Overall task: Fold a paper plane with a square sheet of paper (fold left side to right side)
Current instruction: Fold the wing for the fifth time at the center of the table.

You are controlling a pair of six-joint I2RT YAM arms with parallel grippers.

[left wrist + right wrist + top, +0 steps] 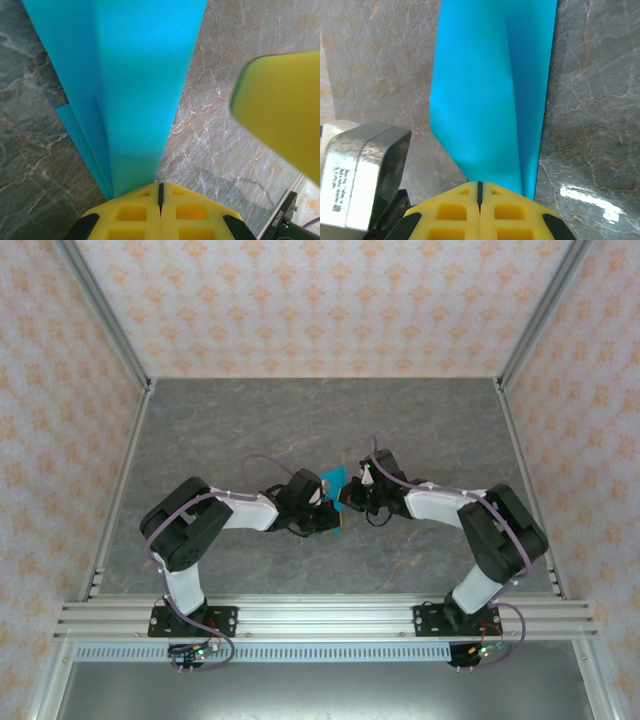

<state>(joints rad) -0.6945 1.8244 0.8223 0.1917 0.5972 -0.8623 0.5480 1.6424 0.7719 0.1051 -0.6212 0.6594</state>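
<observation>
Yellow left fingers [145,200]: closed tight, pinching the folded cyan sheet of paper [140,75]; right fingers [465,200] were likewise closed, but empty, above it. Sheet was lying on the middle of the table [225,150]. Risk: left arm pulling or twisting unevenly would likely tear it or skew the crease.

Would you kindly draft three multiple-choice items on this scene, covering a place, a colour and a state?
1. Where is the folded paper? A. at the table's middle B. against the far wall C. on the near rail
2. What colour is it? A. red B. cyan-blue C. white
3. How is the left gripper? A. wide open B. shut on the folded paper C. shut on nothing
Answers: 1 A, the top view shows it mid-table. 2 B, both wrist views show cyan-blue. 3 B, its jaws meet on the paper's end.
</observation>
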